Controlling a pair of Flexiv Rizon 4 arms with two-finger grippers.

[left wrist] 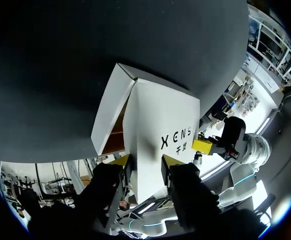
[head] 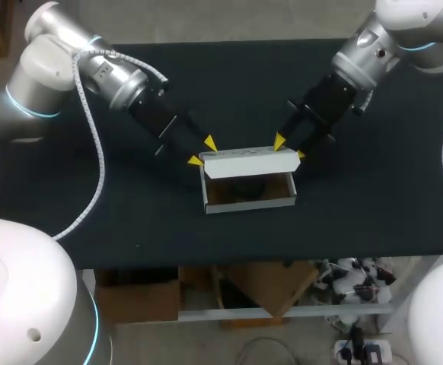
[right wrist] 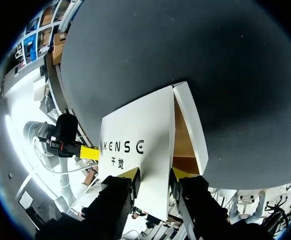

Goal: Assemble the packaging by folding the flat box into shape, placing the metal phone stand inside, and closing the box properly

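Observation:
A white box (head: pixel 248 204) stands open in the middle of the table, its brown inside showing. A dark shape, the phone stand (head: pixel 244 186), lies in it. The lid (head: pixel 248 161) is raised along the far side. My left gripper (head: pixel 202 152) is at the lid's left end and my right gripper (head: pixel 290 147) at its right end. In the left wrist view the printed lid (left wrist: pixel 160 120) fills the gap between my gripper (left wrist: pixel 146 162) fingers. The right wrist view shows the same: the lid (right wrist: pixel 140 130) sits between the fingers of that gripper (right wrist: pixel 155 177).
The black table (head: pixel 130 205) is bare around the box on all sides. Its front edge (head: pixel 221 262) runs a short way in front of the box. Both arms slant in from the far corners.

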